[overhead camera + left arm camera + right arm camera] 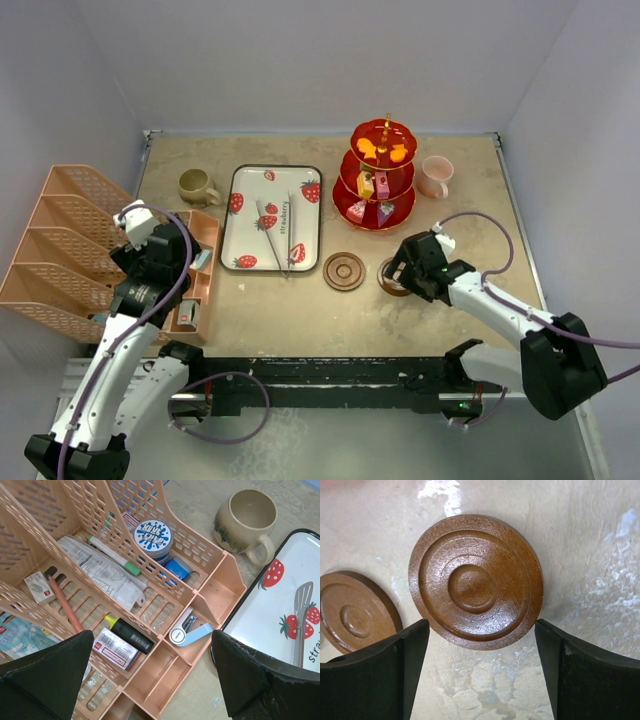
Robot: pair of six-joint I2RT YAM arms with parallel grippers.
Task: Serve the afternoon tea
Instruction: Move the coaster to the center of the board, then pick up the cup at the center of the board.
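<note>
Hovering right over one brown coaster (475, 582), the right gripper (481, 630) holds its jaws spread, a finger on either side of the disc's near edge, no contact that I can see. Round and lying flat, it has no long axis to line up. The second coaster (355, 612) sits just outside one finger. The left gripper (152, 635), jaws wide and empty, is well apart, so the right arm is nearer.

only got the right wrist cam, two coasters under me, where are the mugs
Observer: The pink mug stands at the back right, just right of the red tiered stand.
Operator: and the other one
Observer: The brown mug sits at the back left, left of the strawberry tray.
Operator: is the left arm carrying anything
Observer: No. The left gripper is open and empty above the desk organiser.
</note>
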